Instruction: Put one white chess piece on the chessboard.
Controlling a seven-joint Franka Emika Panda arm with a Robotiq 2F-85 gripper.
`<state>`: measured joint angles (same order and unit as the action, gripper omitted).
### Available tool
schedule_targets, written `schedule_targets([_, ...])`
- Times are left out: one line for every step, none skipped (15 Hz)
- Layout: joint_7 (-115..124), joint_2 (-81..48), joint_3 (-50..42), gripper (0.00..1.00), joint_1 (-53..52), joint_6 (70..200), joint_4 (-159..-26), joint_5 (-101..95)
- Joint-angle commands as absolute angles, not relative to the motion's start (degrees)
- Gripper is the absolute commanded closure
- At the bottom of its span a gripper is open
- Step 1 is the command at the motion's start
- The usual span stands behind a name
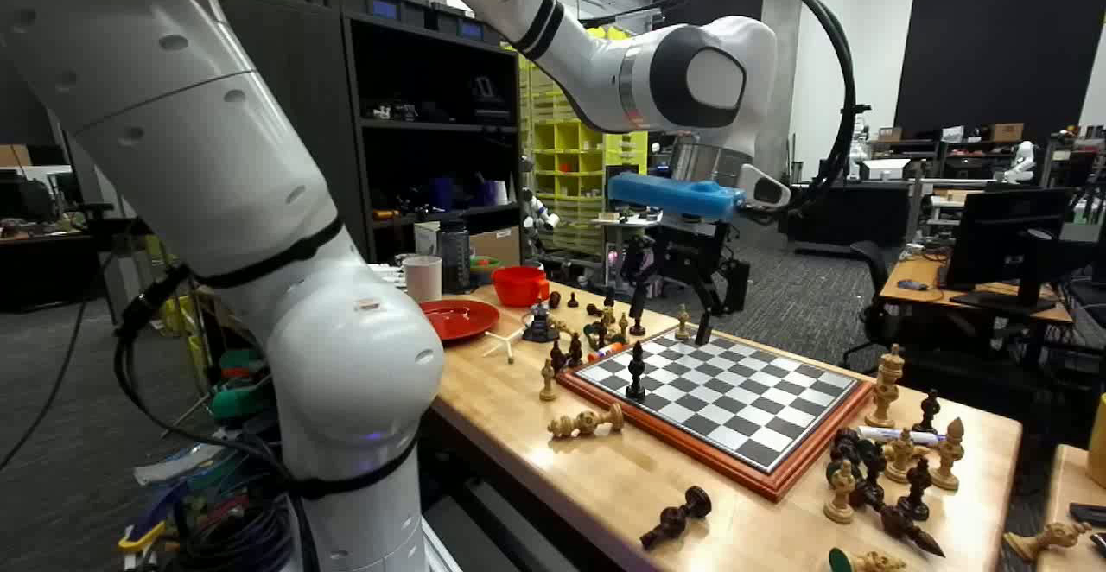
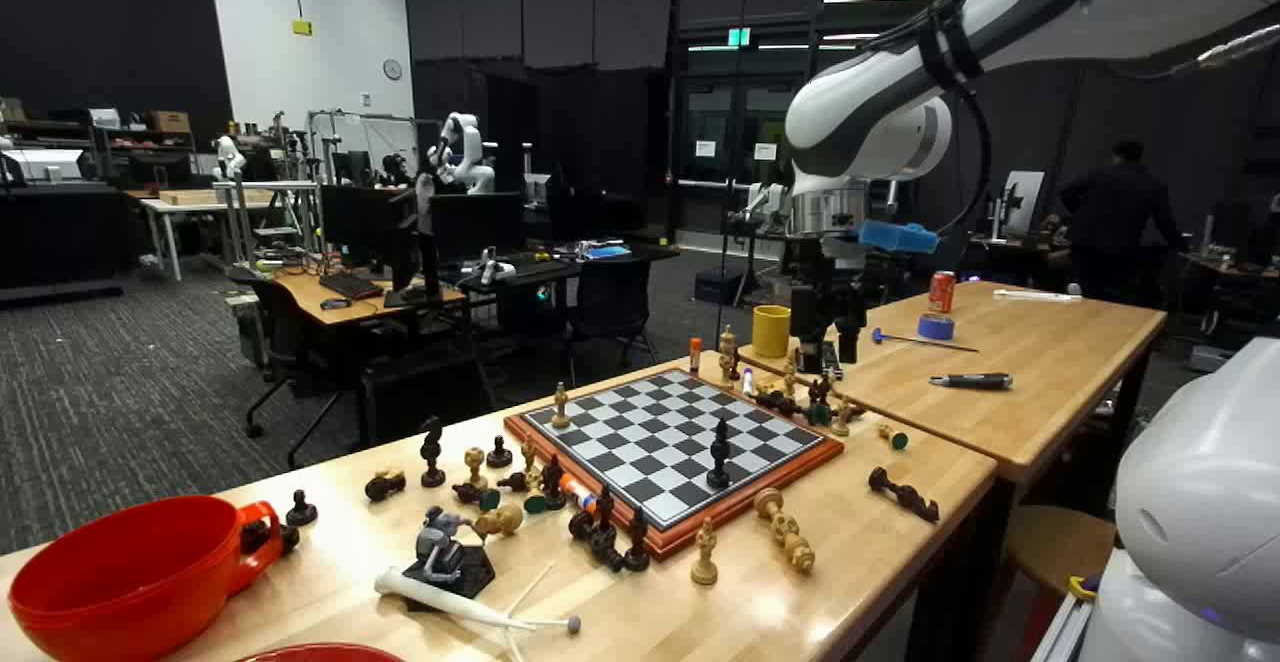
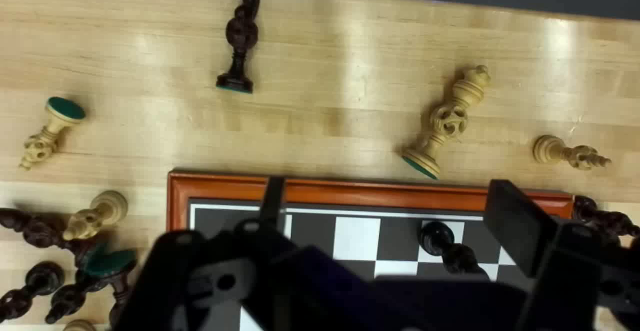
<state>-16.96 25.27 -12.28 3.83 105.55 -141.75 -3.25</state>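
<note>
The chessboard (image 1: 743,392) with its reddish-brown frame lies on the wooden table; it also shows in an exterior view (image 2: 640,437) and the wrist view (image 3: 350,191). A light piece (image 2: 561,407) and a dark piece (image 2: 719,457) stand on it. My gripper (image 1: 670,323) is open with nothing between its fingers, above the board; it also shows in the wrist view (image 3: 390,198). A large white piece (image 3: 450,121) lies on its side beside the frame. A small white piece (image 3: 570,153) stands near a board corner. More white pieces, such as this one (image 3: 97,215), lie among dark ones.
Mixed pieces crowd both ends of the board. A red bowl (image 1: 520,285), red plate (image 1: 458,320) and small figurine (image 2: 440,552) stand at one table end. A dark piece (image 3: 240,36) lies near the table edge. A yellow mug (image 2: 771,330) stands on the adjoining table.
</note>
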Motion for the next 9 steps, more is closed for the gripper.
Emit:
schedule_targets([-17.2,25.2,-11.6,0.00,4.5,105.5,-141.7,-3.0])
schedule_targets([-17.2,25.1,-11.6,0.00,4.5,105.5,-141.7,-3.0])
schedule_targets([-17.2,25.1,-11.6,0.00,4.5,105.5,-141.7,-3.0])
schedule_targets([-17.2,25.1,-11.6,0.00,4.5,105.5,-141.7,-3.0])
schedule_targets([-17.2,25.1,-11.6,0.00,4.5,105.5,-141.7,-3.0])
schedule_targets([-17.2,25.1,-11.6,0.00,4.5,105.5,-141.7,-3.0])
schedule_targets([-17.2,25.1,-11.6,0.00,4.5,105.5,-141.7,-3.0])
schedule_targets([-16.9,25.6,-11.0,0.00,4.3,105.6,-142.1,-3.3])
schedule_targets([-16.5,26.8,-10.1,0.00,3.8,106.0,-143.1,-3.6])
